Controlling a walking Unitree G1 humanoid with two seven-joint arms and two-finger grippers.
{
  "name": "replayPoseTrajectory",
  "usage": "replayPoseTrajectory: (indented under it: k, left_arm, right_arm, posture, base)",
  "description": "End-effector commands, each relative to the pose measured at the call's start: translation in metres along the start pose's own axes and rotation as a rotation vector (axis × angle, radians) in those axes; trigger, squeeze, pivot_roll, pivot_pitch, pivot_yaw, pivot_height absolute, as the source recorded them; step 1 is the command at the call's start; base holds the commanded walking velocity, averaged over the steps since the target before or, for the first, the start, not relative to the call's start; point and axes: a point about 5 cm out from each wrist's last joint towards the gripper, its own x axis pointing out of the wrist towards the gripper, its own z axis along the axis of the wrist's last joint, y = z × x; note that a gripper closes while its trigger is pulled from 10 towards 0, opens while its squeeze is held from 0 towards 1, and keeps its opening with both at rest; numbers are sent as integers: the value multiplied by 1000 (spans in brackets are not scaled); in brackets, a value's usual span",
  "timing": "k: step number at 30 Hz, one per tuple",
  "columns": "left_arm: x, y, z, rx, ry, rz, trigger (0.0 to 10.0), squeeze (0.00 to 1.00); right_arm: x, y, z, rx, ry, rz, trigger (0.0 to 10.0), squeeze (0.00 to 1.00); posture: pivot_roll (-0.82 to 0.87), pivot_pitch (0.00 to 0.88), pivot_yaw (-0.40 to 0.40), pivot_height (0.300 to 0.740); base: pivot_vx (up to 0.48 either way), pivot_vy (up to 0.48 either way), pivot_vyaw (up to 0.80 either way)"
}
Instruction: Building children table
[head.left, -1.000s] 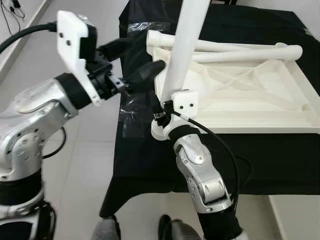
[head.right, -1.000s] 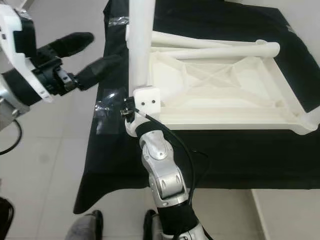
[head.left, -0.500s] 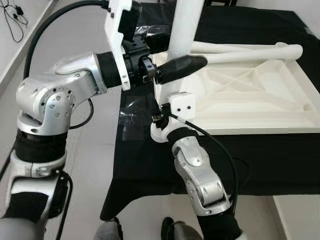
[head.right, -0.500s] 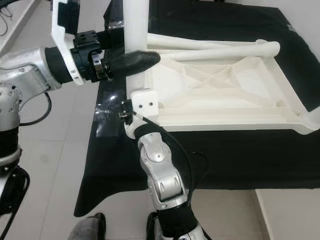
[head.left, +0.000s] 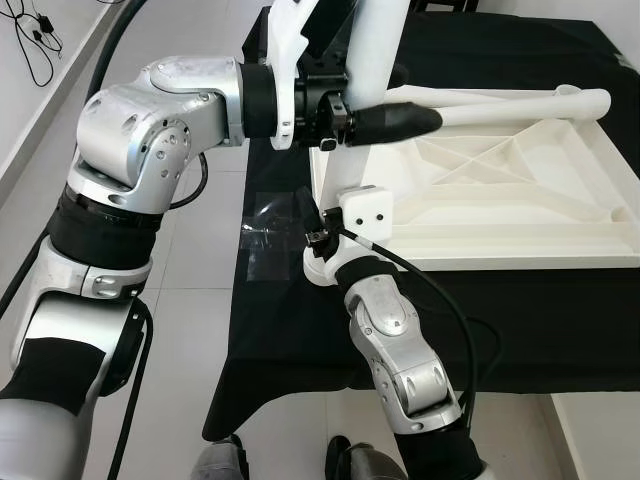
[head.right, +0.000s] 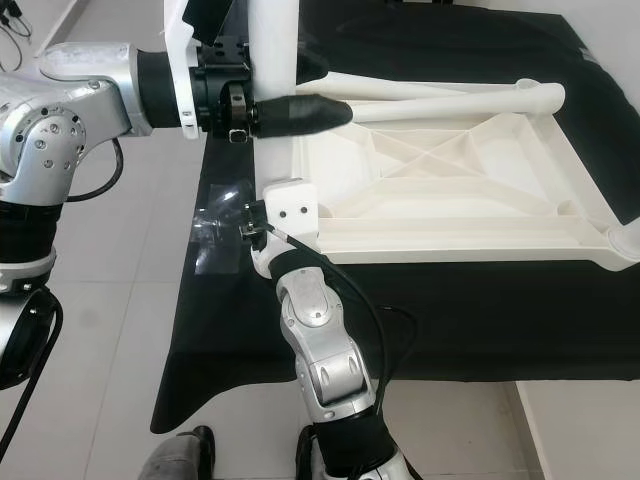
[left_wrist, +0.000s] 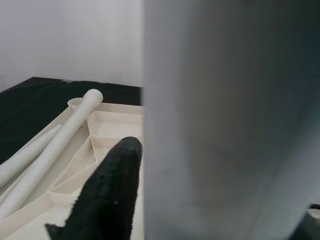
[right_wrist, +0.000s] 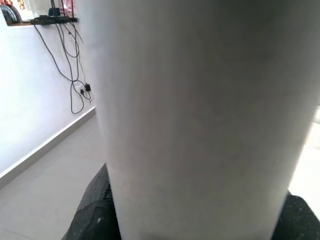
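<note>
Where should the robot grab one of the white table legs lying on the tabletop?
Probably around the middle of the front lying leg. It is a long round tube across the upturned tabletop, so fingers fit either side. Coming from above looks best, since the tabletop's rim blocks the sides.

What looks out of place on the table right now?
Nothing looks damaged. The white tabletop lies upside down on the black cloth, two loose legs rest across it, and both grippers flank the upright leg.
</note>
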Motion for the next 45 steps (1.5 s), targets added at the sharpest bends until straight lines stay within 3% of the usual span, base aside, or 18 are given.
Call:
replayPoseTrajectory:
  k: [1, 6, 7, 13, 16, 18, 19, 20, 21, 22, 24, 25, 31, 35, 36, 37, 38, 45]
  left_arm:
    - [5, -3, 6, 39, 12, -18, 0, 0]
    - [10, -8, 8, 47, 18, -28, 0, 0]
    - [11, -9, 8, 49, 16, -32, 0, 0]
    - [10, -9, 7, 45, 15, -39, 0, 0]
    - [8, -7, 6, 41, 15, -37, 0, 0]
    - [7, -8, 5, 36, 13, -38, 0, 0]
    - [7, -8, 5, 36, 13, -38, 0, 0]
    - [7, -8, 5, 35, 13, -38, 0, 0]
    - [7, -9, 5, 34, 12, -39, 0, 0]
    - [7, -9, 5, 33, 10, -40, 0, 0]
    - [7, -10, 4, 31, 9, -41, 0, 0]
    - [8, -11, 4, 31, 8, -43, 0, 0]
    - [9, -13, 4, 25, 3, -51, 0, 0]
    - [9, -14, 4, 20, 4, -52, 0, 0]
    - [9, -14, 4, 19, 4, -52, 0, 0]
    - [9, -14, 4, 19, 4, -52, 0, 0]
    - [8, -14, 4, 19, 4, -52, 0, 0]
    - [7, -16, 1, 17, 8, -48, 0, 0]
  right_arm:
    - [-11, 15, -56, 112, 277, -3, 10000, 0]
    - [-9, 15, -56, 102, 277, 12, 10000, 0]
    - [-9, 18, -53, 108, 263, 53, 10000, 1000]
    - [0, 24, -33, 163, 163, 215, 10000, 1000]
    - [10, 18, -14, 163, 69, 351, 10000, 1000]
    - [20, -5, 16, 149, -28, 562, 10000, 1000]
    - [20, -5, 16, 149, -28, 562, 10000, 1000]
    - [22, -9, 21, 145, -43, 604, 10000, 855]
    - [24, -16, 26, 108, -57, 668, 10000, 427]
    - [25, -22, 30, 60, -65, 722, 10000, 169]
    - [25, -25, 32, 28, -68, 756, 10000, 169]
    - [28, -31, 35, -29, -66, 802, 10000, 0]
    - [47, -45, 42, -127, -36, 905, 10000, 0]
    - [56, -47, 45, -95, -14, 995, 10000, 0]
    - [60, -48, 45, -72, -4, 1015, 8392, 0]
    - [60, -48, 45, -72, -4, 1015, 8392, 0]
    - [62, -48, 45, -57, 1, 1029, 431, 0]
    - [71, -49, 41, -18, 32, 1103, 0, 0]
  posture:
    - [175, 241, -40, 740]
    - [173, 238, -41, 740]
    - [166, 234, -37, 740]
    - [166, 233, -34, 740]
    - [162, 234, -33, 740]
    - [161, 233, -35, 740]
    - [161, 233, -35, 740]
    - [160, 233, -35, 740]
    - [158, 234, -34, 740]
    - [158, 234, -34, 740]
    - [158, 234, -34, 740]
    - [158, 233, -36, 740]
    - [162, 235, -38, 740]
    - [163, 239, -40, 740]
    - [165, 241, -42, 740]
    - [165, 241, -42, 740]
    - [165, 241, -42, 740]
    - [173, 248, -48, 740]
  base:
    - [0, 0, 0]
    - [0, 0, 0]
    - [0, 0, 0]
    - [0, 0, 0]
    - [0, 0, 0]
    - [0, 0, 0]
    - [0, 0, 0]
    - [0, 0, 0]
    - [0, 0, 0]
    - [0, 0, 0]
    - [0, 0, 0]
    - [0, 0, 0]
    - [0, 0, 0]
    - [0, 0, 0]
    - [0, 0, 0]
    - [0, 0, 0]
    - [0, 0, 0]
    - [0, 0, 0]
